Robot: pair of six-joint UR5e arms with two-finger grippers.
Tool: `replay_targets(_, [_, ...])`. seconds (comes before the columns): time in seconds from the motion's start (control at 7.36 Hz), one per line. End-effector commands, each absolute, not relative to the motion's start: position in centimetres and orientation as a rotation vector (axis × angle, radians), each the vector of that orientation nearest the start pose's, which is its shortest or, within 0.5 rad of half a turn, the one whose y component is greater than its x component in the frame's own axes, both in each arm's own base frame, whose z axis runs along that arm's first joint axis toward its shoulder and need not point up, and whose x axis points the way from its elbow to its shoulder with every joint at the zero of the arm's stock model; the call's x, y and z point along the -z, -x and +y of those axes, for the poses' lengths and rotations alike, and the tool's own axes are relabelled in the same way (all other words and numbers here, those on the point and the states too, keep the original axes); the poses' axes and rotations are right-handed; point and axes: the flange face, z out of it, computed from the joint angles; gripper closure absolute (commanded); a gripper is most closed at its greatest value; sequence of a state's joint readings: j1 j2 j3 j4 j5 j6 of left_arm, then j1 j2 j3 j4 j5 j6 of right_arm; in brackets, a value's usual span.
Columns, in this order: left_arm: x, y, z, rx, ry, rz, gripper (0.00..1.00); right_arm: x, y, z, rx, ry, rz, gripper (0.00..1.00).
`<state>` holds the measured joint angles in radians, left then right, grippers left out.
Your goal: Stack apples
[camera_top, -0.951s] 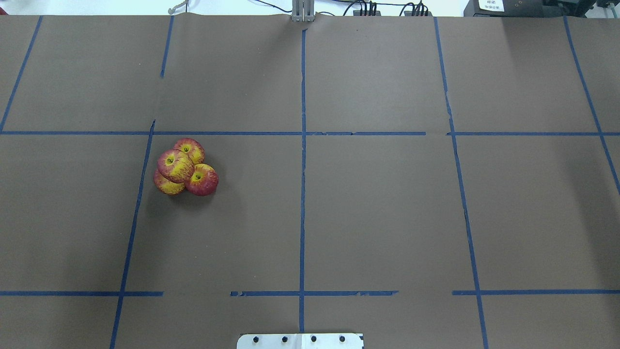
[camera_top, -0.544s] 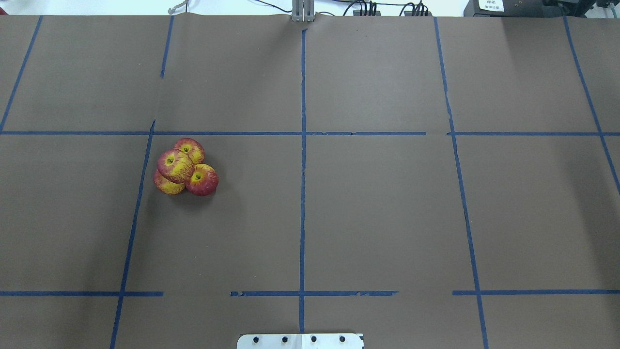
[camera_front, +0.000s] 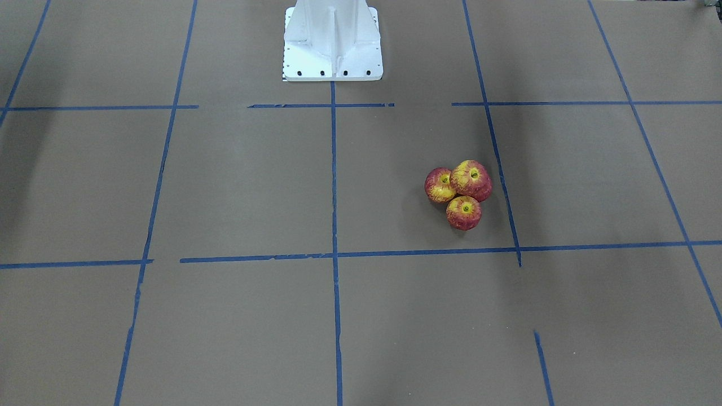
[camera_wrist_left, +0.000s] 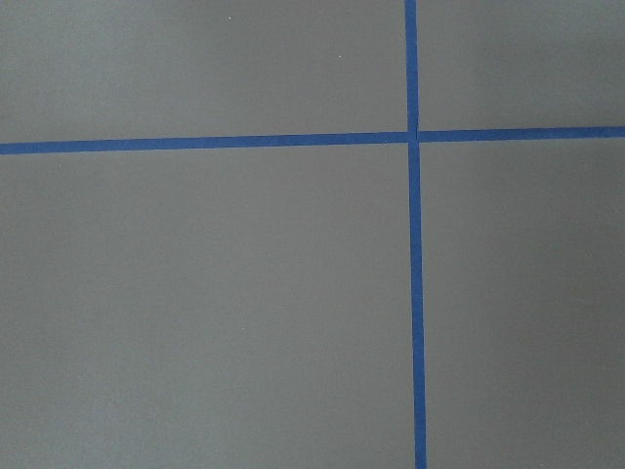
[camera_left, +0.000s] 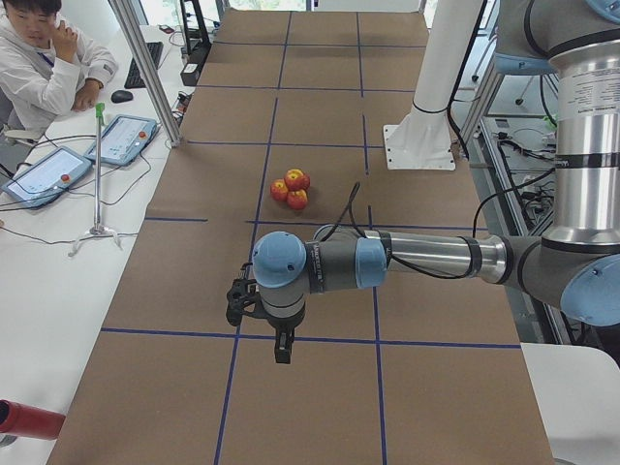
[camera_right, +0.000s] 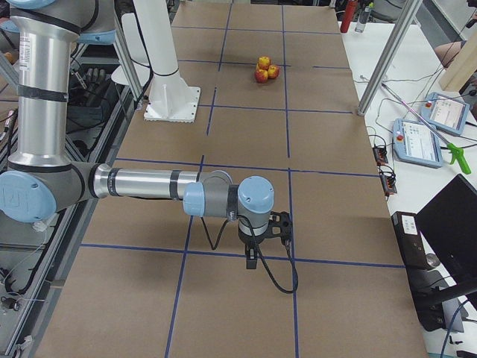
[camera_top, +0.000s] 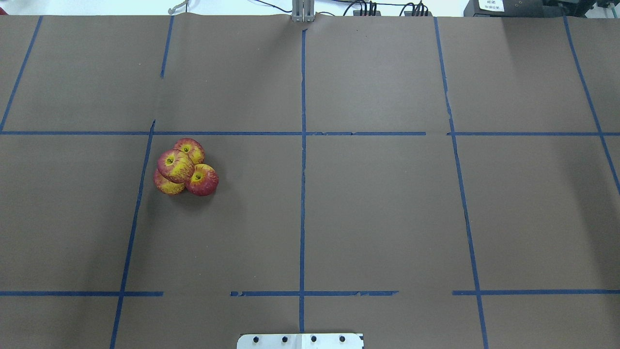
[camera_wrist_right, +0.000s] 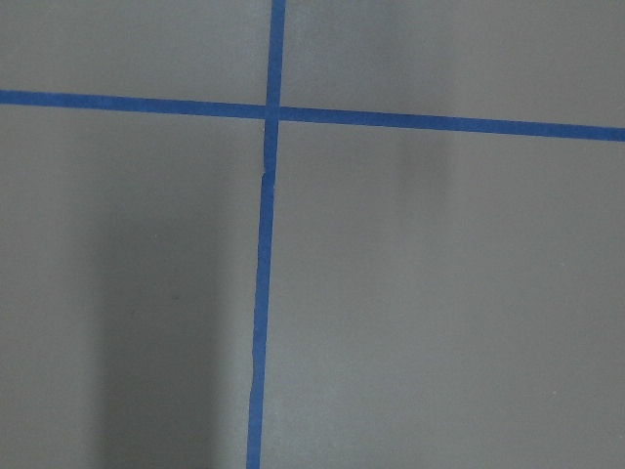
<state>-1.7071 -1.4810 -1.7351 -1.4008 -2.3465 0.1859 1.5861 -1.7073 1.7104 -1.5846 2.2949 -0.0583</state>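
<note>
**Desk:** What did the brown counter (camera_top: 387, 218) show?

**Photographer:** Blue tape (camera_top: 302, 194) ruled it into squares. The left arm (camera_left: 426, 254) and right arm (camera_right: 141, 183) each hung high over an opposite end, well apart from the fruit.

**Desk:** And the pincers?

**Photographer:** The left pincer (camera_left: 281, 351) and right pincer (camera_right: 252, 261) pointed down at tape crossings. Only the side cameras caught them, so I could not tell whether either was released or clenched. Both wrist cameras saw nothing but paper and tape.

**Desk:** Where were the apples (camera_top: 202, 180)?

**Photographer:** They were on the robot's left half of the counter, just beside a tape line. Three touched in a cluster, and the top apple (camera_top: 173, 164) sat on them, tilted, its dimple facing up. From across the counter the fourth was hidden.

**Desk:** So what was the step?

**Photographer:** By my reading the pile looked built, and what mattered was leaving it alone. Glossy round fruit rolls at a nudge. Any check should have come from straight above, slowly, with the arms swinging wide of that square. A correction would have meant lifting the top apple clear, not pushing it.
</note>
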Motion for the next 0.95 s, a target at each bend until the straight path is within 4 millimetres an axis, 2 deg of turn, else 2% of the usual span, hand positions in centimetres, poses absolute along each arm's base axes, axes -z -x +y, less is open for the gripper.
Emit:
replay_targets(0.0, [-63.9, 12.3, -43.0, -0.009, -0.03, 0.779, 0.0, -65.8, -7.4, -43.2, 0.037, -0.016, -0.724, 0.0])
replay_targets(0.41, [-63.8, 12.1, -42.9, -0.028, -0.046, 0.777, 0.0, -65.8, -7.4, -43.2, 0.037, -0.016, -0.724, 0.0])
replay_targets(0.82, [-62.7, 12.2, -44.3, -0.032, -0.063, 0.773, 0.0, -65.8, -7.4, -43.2, 0.037, -0.016, -0.724, 0.0])
